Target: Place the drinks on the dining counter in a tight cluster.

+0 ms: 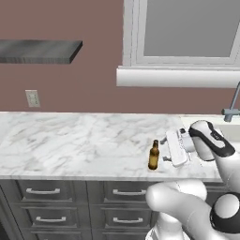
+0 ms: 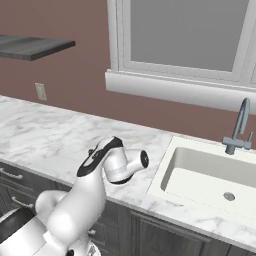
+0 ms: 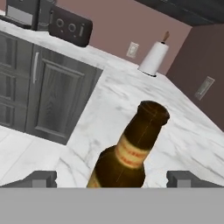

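Note:
One of the drinks, a slim brown beer bottle (image 1: 153, 155) with a tan label, stands upright near the front edge of a marble wall counter (image 1: 70, 140) over dark drawers. My gripper (image 1: 165, 150) is level with it just to its right, pointing sideways at it, jaws open wide. In the hand view the beer bottle (image 3: 131, 148) sits between the two fingertips (image 3: 41, 178), with a gap on each side and no contact. The dining counter is out of view.
A white sink (image 2: 210, 180) with a grey faucet (image 2: 240, 127) lies right of my arm. A window sill (image 1: 178, 77) juts out above the counter and a dark shelf (image 1: 37, 50) hangs at the left. A paper towel roll (image 3: 153, 59) stands farther along the counter.

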